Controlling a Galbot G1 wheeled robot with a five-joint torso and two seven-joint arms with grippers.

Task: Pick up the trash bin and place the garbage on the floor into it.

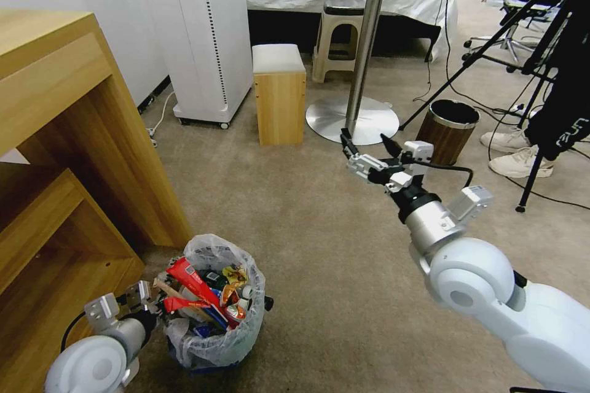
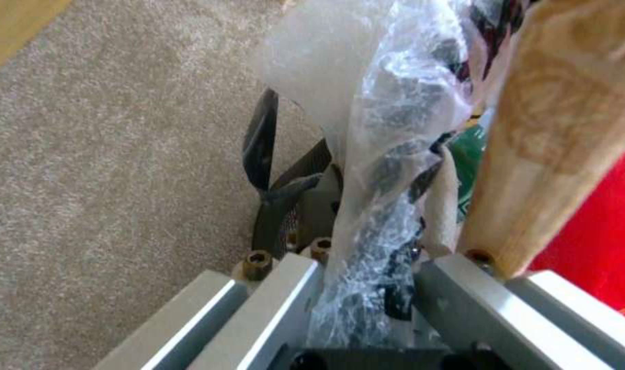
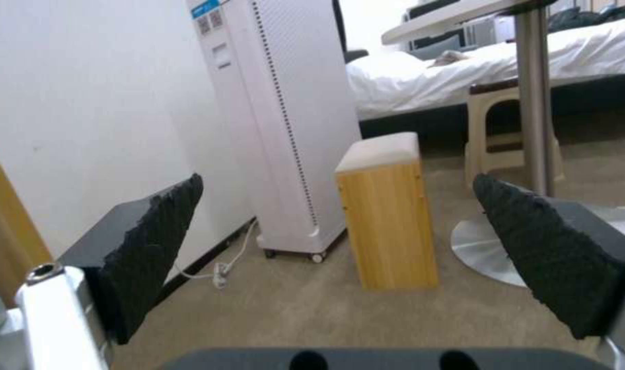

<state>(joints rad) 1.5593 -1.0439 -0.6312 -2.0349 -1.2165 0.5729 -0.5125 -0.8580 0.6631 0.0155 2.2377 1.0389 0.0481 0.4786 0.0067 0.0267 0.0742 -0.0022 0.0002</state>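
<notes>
The trash bin [image 1: 215, 319], lined with a crinkled clear bag, stands on the carpet at the lower left beside the wooden desk. It holds the garbage: red wrappers [image 1: 190, 279], an orange wrapper [image 1: 232, 279] and a wooden stick [image 2: 559, 128]. My left gripper [image 1: 146, 296] is shut on the bin's left rim, and the clear liner [image 2: 394, 103] is pinched between its fingers. My right gripper [image 1: 364, 136] hangs open in the air over the middle of the carpet, holding nothing; its black pads [image 3: 155, 241] stand wide apart.
A brown wood-grain bin [image 1: 447, 129] sits at the right by tripod legs and a person's shoes [image 1: 516, 153]. A round table's base [image 1: 352, 120], a wooden box stool [image 1: 279, 95], a white tower unit [image 1: 209, 31] and the desk [image 1: 67, 135] ring the open carpet.
</notes>
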